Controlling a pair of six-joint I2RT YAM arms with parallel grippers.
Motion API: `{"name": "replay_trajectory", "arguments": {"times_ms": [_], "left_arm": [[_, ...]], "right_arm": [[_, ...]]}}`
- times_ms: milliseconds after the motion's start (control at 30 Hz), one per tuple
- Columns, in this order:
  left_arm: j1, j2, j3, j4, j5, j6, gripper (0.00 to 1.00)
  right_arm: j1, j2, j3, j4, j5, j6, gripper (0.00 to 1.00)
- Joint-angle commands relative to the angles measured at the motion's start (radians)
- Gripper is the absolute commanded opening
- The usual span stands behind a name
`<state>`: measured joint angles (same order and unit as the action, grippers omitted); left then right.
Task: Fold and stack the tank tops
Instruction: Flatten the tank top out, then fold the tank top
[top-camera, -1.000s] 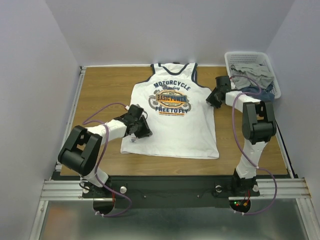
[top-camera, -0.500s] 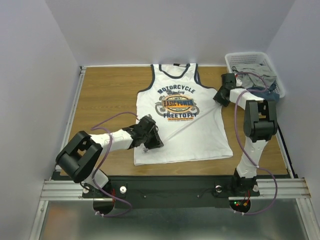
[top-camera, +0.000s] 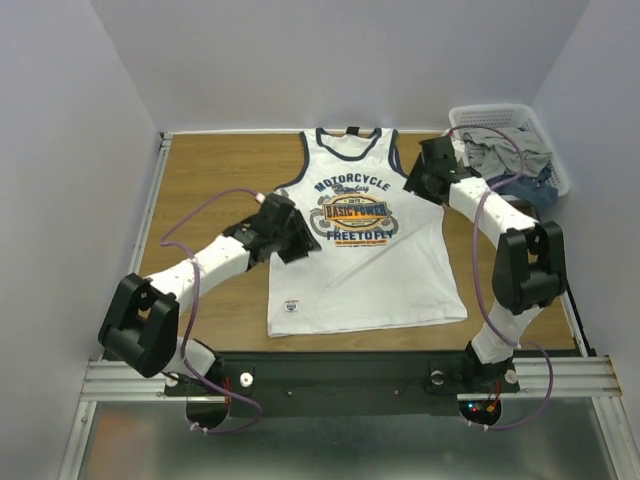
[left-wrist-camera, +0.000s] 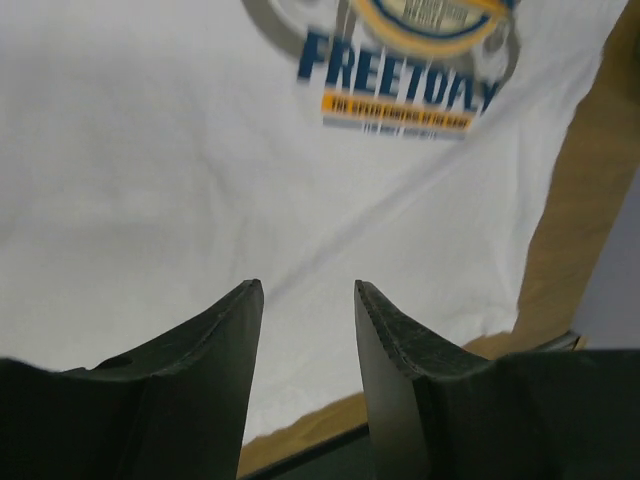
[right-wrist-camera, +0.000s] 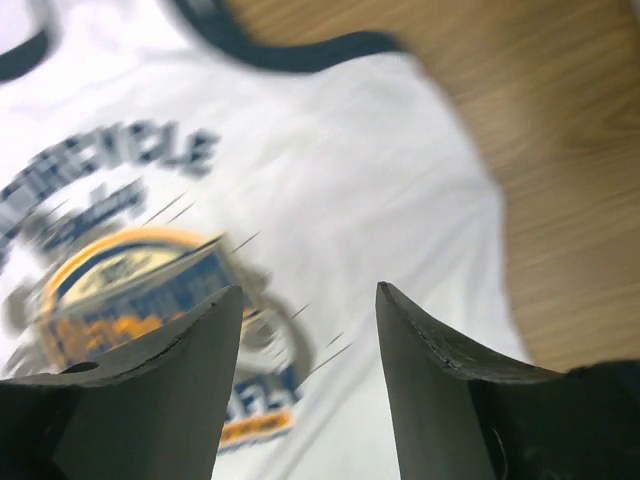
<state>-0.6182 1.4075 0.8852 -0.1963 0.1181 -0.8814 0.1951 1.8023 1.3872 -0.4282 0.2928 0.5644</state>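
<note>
The tank top lies flat on the table; our left gripper and right gripper hover over it, parted, empty.

Left arm and right arm: white link shells, black joint housings, purple cable looped along each. Pincer fingers matte black, tapered. Red/green LEDs at right base, 5 o'clock.

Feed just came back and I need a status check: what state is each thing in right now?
tank top: spread flat, print up, unfolded.
left gripper: open, empty, over the tank top.
right gripper: open, empty, over the tank top.
basket: upright, holding other clothes.
</note>
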Motion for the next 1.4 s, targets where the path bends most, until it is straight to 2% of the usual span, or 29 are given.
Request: {"name": "replay_trajectory", "arguments": {"times_ms": [0,100,267,367,567,867,1367], "left_arm": [[0.202,-0.033,0.119,-0.026,-0.055,0.100,0.53],[0.274,0.065,0.242,-0.019,-0.100,0.156,0.53],[0.389,0.316,0.435,-0.035,0.003,0.326,0.48],[0.409,0.477,0.573,-0.069,0.003,0.389,0.48],[0.454,0.548,0.612,-0.069,-0.017,0.409,0.48],[0.500,0.524,0.612,-0.078,0.012,0.414,0.48],[0.514,0.502,0.607,-0.072,0.052,0.410,0.48]], "right_arm": [[0.172,-0.174,-0.086,-0.029,0.037,0.031,0.62],[0.300,-0.251,-0.164,-0.032,-0.013,0.086,0.62],[0.555,-0.264,-0.175,-0.037,-0.035,0.179,0.57],[0.749,-0.212,-0.123,-0.041,-0.021,0.218,0.55],[0.995,-0.041,-0.008,-0.066,0.019,0.262,0.47],[1.165,0.181,0.179,-0.109,0.083,0.295,0.36],[1.192,0.307,0.251,-0.164,0.101,0.305,0.35]]}}
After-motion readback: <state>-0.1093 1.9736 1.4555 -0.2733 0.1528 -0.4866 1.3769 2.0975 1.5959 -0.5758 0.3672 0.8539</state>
